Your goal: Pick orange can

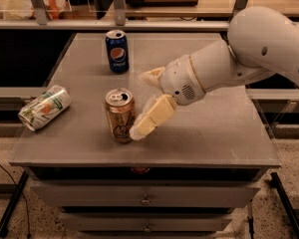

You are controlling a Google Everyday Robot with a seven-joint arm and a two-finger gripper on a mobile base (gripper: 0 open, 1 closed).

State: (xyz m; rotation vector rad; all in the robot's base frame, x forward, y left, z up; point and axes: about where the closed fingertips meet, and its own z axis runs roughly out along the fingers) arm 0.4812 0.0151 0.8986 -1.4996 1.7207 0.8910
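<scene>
Pincer (140, 103) hangs released just right of the orange can (120, 117), its two cream, blocky fingers spread apart. The nearer finger's tip sits against the can's lower right side; actual contact is hard to make out. The farther finger is partly hidden by the rounded white wrist. The can stands upright on the matte gray tabletop (214, 133), near the front, its silver top showing. The smooth white arm (259, 44) is cut off at the right edge. A blue can (117, 51) stands farther back, and a white-and-green can (44, 107) lies tipped over at left.
</scene>
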